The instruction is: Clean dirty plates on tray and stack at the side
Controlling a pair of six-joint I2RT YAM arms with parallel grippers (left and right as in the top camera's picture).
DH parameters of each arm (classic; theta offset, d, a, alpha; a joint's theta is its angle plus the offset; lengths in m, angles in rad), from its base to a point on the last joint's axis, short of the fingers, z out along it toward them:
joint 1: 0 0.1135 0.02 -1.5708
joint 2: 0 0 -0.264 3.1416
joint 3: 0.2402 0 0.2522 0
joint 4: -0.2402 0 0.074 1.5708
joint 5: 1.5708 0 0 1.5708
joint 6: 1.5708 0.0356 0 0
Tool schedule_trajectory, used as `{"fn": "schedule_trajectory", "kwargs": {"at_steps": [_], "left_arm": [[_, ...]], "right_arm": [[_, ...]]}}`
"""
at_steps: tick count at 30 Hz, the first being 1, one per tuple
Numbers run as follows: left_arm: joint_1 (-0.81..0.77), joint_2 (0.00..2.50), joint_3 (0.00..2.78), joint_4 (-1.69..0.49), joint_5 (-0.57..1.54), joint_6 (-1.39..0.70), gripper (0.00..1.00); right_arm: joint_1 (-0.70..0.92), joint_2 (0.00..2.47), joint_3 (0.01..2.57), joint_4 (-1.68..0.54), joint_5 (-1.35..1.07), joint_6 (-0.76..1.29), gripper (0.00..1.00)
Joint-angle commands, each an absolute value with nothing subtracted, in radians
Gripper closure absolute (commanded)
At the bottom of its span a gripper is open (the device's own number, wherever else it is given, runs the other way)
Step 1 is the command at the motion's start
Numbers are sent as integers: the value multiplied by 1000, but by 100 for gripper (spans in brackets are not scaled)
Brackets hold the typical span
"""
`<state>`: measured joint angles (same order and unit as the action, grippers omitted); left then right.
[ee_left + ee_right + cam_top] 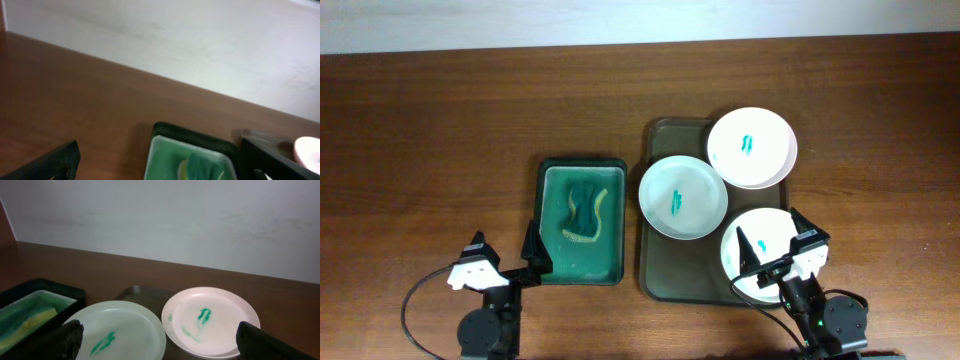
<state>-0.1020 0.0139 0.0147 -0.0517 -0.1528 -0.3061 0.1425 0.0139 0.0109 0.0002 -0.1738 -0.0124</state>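
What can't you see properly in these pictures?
- Overhead: the right hand sits over the nearest plate, so part of it is hidden.
- Right wrist view: that same plate lies below the bottom edge and does not show at all.
- Left wrist view: the green tray is blurred and cut off by the bottom edge.
- Overhead: the dark thing lying in the green tray could be a cloth or a sponge.

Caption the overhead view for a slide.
Three white plates on dark tray, all visibly teal-smeared; left gripper and right gripper open.
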Motion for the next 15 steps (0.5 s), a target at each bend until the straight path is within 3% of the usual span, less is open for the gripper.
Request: {"fn": "schedule_trajectory", "kwargs": {"at_steps": [1,5,8,15], "left_arm": [[-95,7,20,21,-90,-306,1],[-95,42,99,-5,-89,-305,1],[-95,161,262,-141,-89,-305,1],[-95,708,782,-458,25,-281,1]], "right_arm": [[137,9,20,17,-298,-15,2],[137,10,97,-23,-334,72,2],[137,52,219,-133,-334,72,2],[137,403,650,-532,-333,72,2]]}}
